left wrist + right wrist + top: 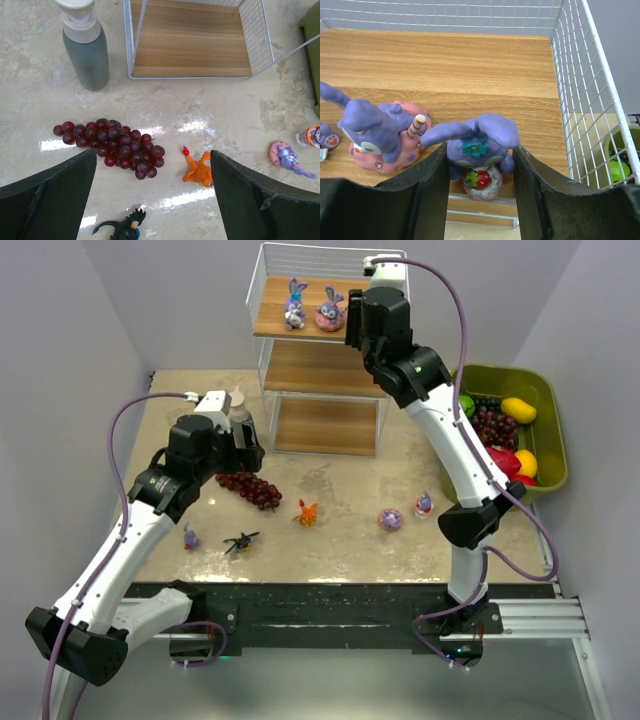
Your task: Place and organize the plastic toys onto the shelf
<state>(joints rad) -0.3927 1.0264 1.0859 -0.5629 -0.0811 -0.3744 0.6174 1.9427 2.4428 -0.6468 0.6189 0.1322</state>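
Right claw [480, 162]: clamped on strawberry bunny [481, 145] at the front edge of the shelf [470, 65] top board, just beside pink-based bunny [380, 132].
Left claw [153, 157]: spread wide, empty, above tabletop [225, 115]; under it grapes [112, 145], orange creature [197, 171], black bug [120, 229].
Purple figurine [287, 157]: on tabletop, right of the creature.

From overhead, the right arm hides the right fingers [550, 200] and the purple plastic bunny with a strawberry [480, 155] between them on the top board of the white wire shelf [320, 368]. The left arm covers part of the grey-green bottle [238, 400]. The left wrist view cuts off part of the black bug figurine [120, 229]. The right wrist view shows only a sliver of a third purple figurine [326, 139].
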